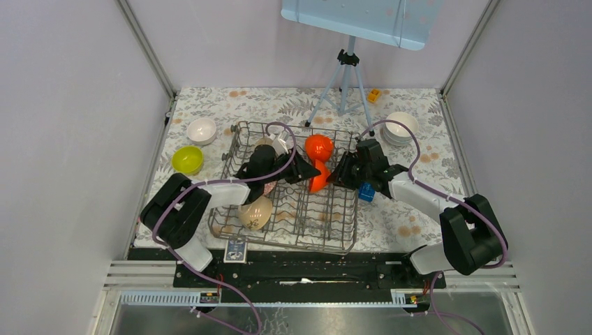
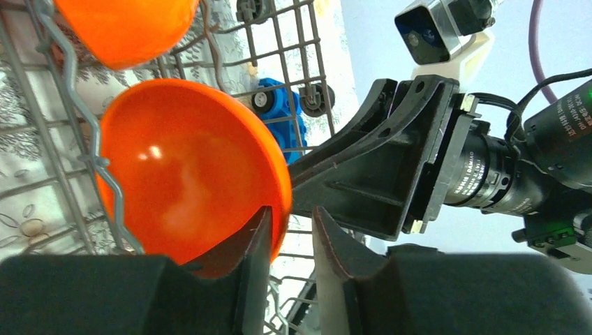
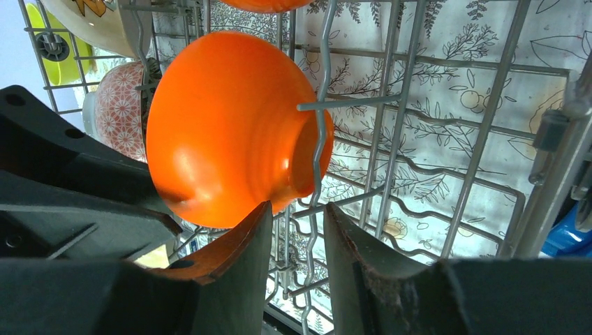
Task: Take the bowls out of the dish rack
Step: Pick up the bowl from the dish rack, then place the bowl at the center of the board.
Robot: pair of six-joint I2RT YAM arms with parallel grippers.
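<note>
The grey wire dish rack (image 1: 328, 227) lies mid-table. An orange bowl (image 1: 317, 177) stands on edge in it, with a second orange bowl (image 1: 320, 146) behind. My left gripper (image 1: 305, 172) reaches it from the left. In the left wrist view the orange bowl (image 2: 185, 171) has its rim between the gripper's (image 2: 292, 213) jaws, against the left finger, and a gap shows to the right finger. My right gripper (image 1: 341, 172) faces it from the right. In the right wrist view the right gripper (image 3: 298, 209) is open astride a rack tine, its left finger under the bowl's (image 3: 223, 125) foot.
A beige bowl (image 1: 256, 211) leans in the rack's near left corner. A pink patterned bowl (image 3: 120, 105) sits left of the orange one. On the table: a white bowl (image 1: 202, 130), a lime bowl (image 1: 187, 159), stacked white bowls (image 1: 401, 128), a blue block (image 1: 366, 192) and a tripod (image 1: 345, 84).
</note>
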